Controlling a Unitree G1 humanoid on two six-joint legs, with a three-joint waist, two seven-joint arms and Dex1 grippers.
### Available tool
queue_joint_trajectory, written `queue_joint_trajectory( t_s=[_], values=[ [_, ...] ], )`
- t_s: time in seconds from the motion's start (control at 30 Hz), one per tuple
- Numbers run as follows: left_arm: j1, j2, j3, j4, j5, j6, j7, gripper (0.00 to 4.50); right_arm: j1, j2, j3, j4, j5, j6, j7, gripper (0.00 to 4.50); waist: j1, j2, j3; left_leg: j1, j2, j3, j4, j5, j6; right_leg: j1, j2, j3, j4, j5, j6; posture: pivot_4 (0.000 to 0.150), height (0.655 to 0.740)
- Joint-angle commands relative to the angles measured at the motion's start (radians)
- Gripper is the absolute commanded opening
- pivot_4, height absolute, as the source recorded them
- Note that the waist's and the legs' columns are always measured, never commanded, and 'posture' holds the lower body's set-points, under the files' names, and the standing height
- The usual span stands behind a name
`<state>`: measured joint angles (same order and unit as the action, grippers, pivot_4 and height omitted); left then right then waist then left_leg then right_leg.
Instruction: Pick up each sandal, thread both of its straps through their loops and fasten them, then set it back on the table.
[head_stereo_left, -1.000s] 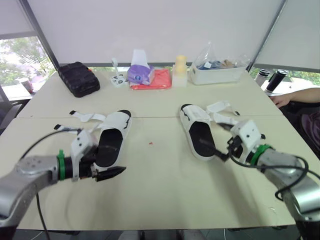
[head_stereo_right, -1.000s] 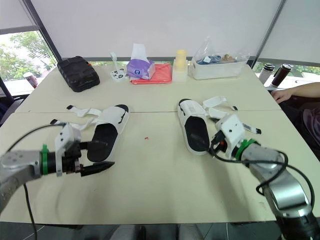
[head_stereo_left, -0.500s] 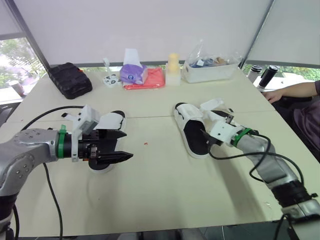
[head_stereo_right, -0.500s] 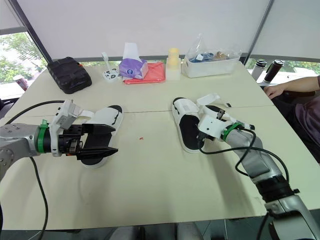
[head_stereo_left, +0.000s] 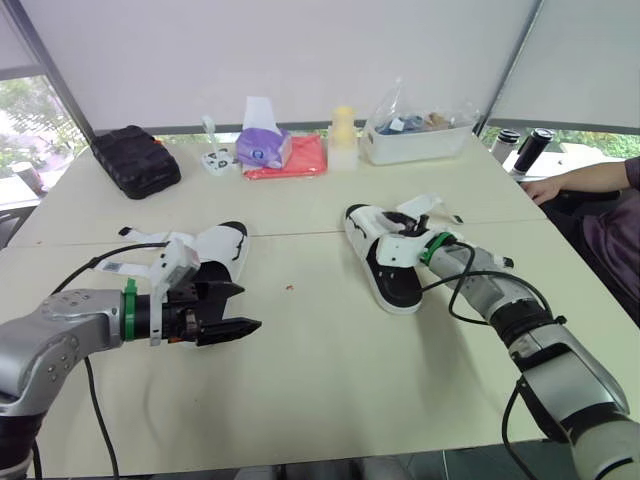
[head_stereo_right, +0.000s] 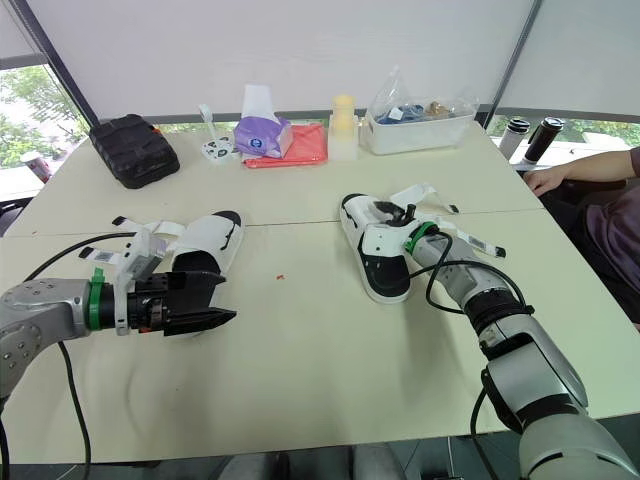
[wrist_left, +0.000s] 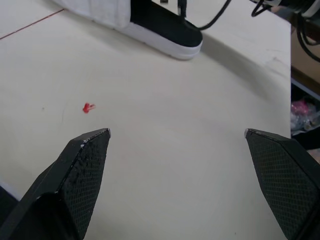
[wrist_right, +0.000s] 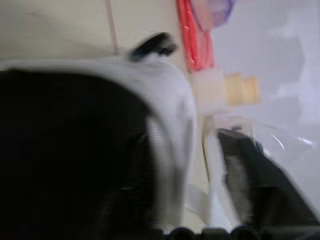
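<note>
Two white sandals with black footbeds lie on the cream table (head_stereo_left: 330, 350), straps undone. The left sandal (head_stereo_left: 222, 250) has loose straps trailing to its left. My left gripper (head_stereo_left: 246, 308) hovers open just in front of its heel, holding nothing; its fingers (wrist_left: 85, 165) frame bare table. The right sandal (head_stereo_left: 392, 275) lies right of centre and also appears in the left wrist view (wrist_left: 160, 25). My right gripper (head_stereo_left: 408, 228) sits at that sandal's strap side. The right wrist view has the white side wall (wrist_right: 170, 150) between a dark finger (wrist_right: 255, 175) and the footbed, not yet gripped.
Along the far edge stand a black pouch (head_stereo_left: 135, 158), a purple tissue pack (head_stereo_left: 263, 148), a red cloth (head_stereo_left: 300, 158), a pale bottle (head_stereo_left: 343, 140) and a clear bin (head_stereo_left: 415, 140). Two dark bottles (head_stereo_left: 530, 150) and a person's hand (head_stereo_left: 545, 188) are at the right. A red speck (head_stereo_left: 290, 288) lies mid-table.
My right gripper moved from the right sandal's heel up to its strap side and is closing on it. The left gripper stayed open near the left sandal's heel. The camera shifted.
</note>
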<state>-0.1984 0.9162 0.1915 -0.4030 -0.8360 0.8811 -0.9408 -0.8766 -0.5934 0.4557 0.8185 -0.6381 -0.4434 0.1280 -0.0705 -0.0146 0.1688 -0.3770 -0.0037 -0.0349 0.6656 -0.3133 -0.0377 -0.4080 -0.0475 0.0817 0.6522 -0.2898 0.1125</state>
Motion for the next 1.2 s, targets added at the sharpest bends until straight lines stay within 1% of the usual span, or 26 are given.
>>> queue_joint_trajectory(
  t_s=[0.03,0.07,0.2,0.27,0.43,0.5,0.6,0.7,0.77,0.83,0.97,1.1,1.2],
  values=[
    [0.014,-0.009,0.024,-0.003,0.013,-0.030,0.004,4.50,-0.053,-0.003,0.023,0.053,-0.047,-0.069,-0.048,0.48,-0.001,0.000,0.000,0.000,0.000,0.000,0.000,0.000,0.000,0.000,0.000,0.000,0.000,0.000,0.000,0.150,0.7400],
    [0.020,-0.011,0.024,-0.002,0.016,-0.033,0.005,4.50,-0.061,-0.002,0.027,0.072,-0.053,-0.078,-0.056,0.06,-0.001,0.000,0.000,0.000,0.000,0.000,0.000,0.000,0.000,0.000,0.000,0.000,0.000,0.000,0.000,0.150,0.7400],
    [0.034,-0.017,0.026,0.004,0.027,-0.043,0.008,4.50,-0.094,0.003,0.029,0.123,-0.067,-0.092,-0.089,0.06,-0.002,0.000,0.000,0.001,0.000,0.000,0.000,0.000,0.000,0.000,0.001,0.000,0.000,0.000,0.000,0.150,0.7400],
    [0.042,-0.018,0.025,0.006,0.033,-0.049,0.009,4.50,-0.108,-0.015,0.037,0.120,-0.093,-0.120,-0.126,0.06,-0.002,0.000,0.000,0.001,0.000,0.000,0.000,0.000,0.000,0.000,0.000,0.000,0.000,0.000,0.000,0.150,0.7400],
    [0.048,-0.011,0.022,0.014,0.044,-0.058,0.002,4.50,-0.090,-0.166,0.063,-0.034,-0.203,-0.396,-0.302,0.06,0.005,0.001,0.001,-0.002,-0.001,-0.001,0.000,0.000,-0.001,-0.002,-0.001,0.000,0.001,0.000,0.000,0.150,0.7400],
    [0.040,-0.009,0.019,0.025,0.049,-0.060,-0.005,4.50,-0.072,-0.250,0.061,-0.126,-0.236,-0.555,-0.350,0.06,0.001,0.001,0.001,-0.005,-0.001,0.000,0.000,0.003,-0.005,-0.005,-0.001,0.000,0.000,0.000,0.000,0.150,0.7400],
    [0.023,-0.009,0.003,0.039,0.055,-0.062,-0.011,4.50,-0.035,-0.343,0.053,-0.244,-0.253,-0.772,-0.366,0.06,0.001,0.001,0.001,-0.011,-0.001,0.000,0.000,0.004,-0.006,-0.012,-0.001,0.000,0.002,0.000,0.000,0.150,0.7400],
    [0.005,-0.020,-0.021,0.047,0.060,-0.061,-0.017,4.50,0.010,-0.375,0.049,-0.335,-0.266,-0.926,-0.347,0.06,-0.006,0.001,0.001,-0.013,-0.001,0.001,0.001,0.004,-0.008,-0.016,0.001,0.001,0.004,0.000,0.000,0.150,0.7400],
    [-0.009,-0.032,-0.040,0.051,0.066,-0.061,-0.018,4.50,0.040,-0.369,0.044,-0.372,-0.290,-0.982,-0.337,0.06,-0.006,0.001,0.001,-0.013,-0.001,0.002,0.001,0.004,-0.007,-0.017,0.001,0.002,0.008,0.000,0.000,0.150,0.7400],
    [-0.018,-0.044,-0.052,0.054,0.071,-0.062,-0.017,4.50,0.052,-0.342,0.036,-0.372,-0.327,-0.995,-0.341,0.06,-0.005,0.001,0.001,-0.012,-0.001,0.002,0.003,0.004,-0.006,-0.017,0.001,0.002,0.011,0.000,0.000,0.150,0.7400],
    [-0.019,-0.051,-0.062,0.050,0.069,-0.057,-0.028,4.50,0.048,-0.279,0.020,-0.376,-0.382,-1.045,-0.361,0.06,-0.003,0.001,0.001,-0.012,-0.001,0.001,0.007,0.004,-0.006,-0.017,0.002,0.003,0.015,0.000,0.000,0.150,0.7400],
    [-0.021,-0.054,-0.072,0.052,0.077,-0.063,-0.035,4.50,0.030,-0.225,0.025,-0.338,-0.398,-1.058,-0.351,0.06,-0.001,0.001,0.001,-0.012,0.000,0.001,0.009,0.004,-0.006,-0.017,0.003,0.003,0.016,0.000,0.000,0.150,0.7400],
    [-0.027,-0.066,-0.082,0.056,0.082,-0.068,-0.030,4.50,-0.003,-0.190,0.044,-0.256,-0.422,-1.038,-0.350,0.06,-0.001,0.001,0.001,-0.012,0.000,0.001,0.011,0.004,-0.006,-0.016,0.002,0.003,0.016,0.000,0.000,0.150,0.7400]
  ],
)
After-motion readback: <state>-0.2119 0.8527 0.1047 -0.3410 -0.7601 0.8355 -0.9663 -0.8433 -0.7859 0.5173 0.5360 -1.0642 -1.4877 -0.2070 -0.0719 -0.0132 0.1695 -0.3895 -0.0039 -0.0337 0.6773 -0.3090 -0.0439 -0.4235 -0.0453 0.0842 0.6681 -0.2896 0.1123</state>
